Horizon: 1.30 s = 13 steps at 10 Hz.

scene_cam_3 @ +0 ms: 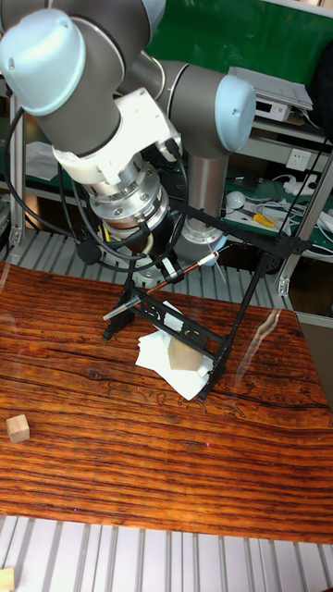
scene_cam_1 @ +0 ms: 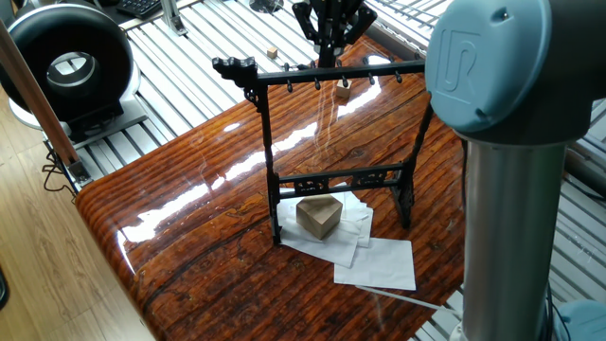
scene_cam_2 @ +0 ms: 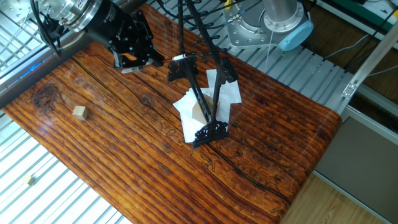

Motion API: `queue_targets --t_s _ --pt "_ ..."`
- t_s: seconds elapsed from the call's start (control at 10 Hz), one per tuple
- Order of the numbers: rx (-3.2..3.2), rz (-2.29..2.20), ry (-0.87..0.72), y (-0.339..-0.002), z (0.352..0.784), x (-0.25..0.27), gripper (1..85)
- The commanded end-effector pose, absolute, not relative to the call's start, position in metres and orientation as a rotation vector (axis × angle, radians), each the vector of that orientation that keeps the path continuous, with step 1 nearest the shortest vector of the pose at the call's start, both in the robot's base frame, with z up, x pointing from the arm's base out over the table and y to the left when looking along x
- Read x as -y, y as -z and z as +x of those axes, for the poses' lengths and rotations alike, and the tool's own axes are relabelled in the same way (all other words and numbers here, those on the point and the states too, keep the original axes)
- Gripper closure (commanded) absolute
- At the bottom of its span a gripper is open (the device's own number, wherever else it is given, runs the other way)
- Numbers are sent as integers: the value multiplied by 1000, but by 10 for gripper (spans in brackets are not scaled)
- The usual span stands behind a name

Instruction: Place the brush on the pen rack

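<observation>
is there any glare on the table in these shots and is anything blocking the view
One fixed view: white glare streaks across the glossy table, and the arm's blurry near joint fills the right side. The other fixed view: faint sheen only. Tall fixed view: even light, the arm hiding part of the pen rack.

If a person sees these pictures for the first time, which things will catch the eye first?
Probably the tall black pen rack, standing on white paper sheets mid-table with a brown block at its feet. Next, the black gripper beside the rack's top bar, and a small wooden cube lying apart.
</observation>
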<state>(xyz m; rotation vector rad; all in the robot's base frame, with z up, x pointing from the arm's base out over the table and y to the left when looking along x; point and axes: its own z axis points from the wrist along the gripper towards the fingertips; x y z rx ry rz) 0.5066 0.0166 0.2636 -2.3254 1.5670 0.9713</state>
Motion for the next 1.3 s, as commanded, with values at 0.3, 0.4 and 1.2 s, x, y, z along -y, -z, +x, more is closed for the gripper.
queue_targets --t_s 0.3,0.4,1.2 --pt "-1523 -2318 -980 -262 512 -18 847" --pt "-1511 -2319 -983 -261 513 -17 847" --pt "-1549 -2288 -1005 -266 509 -19 847"
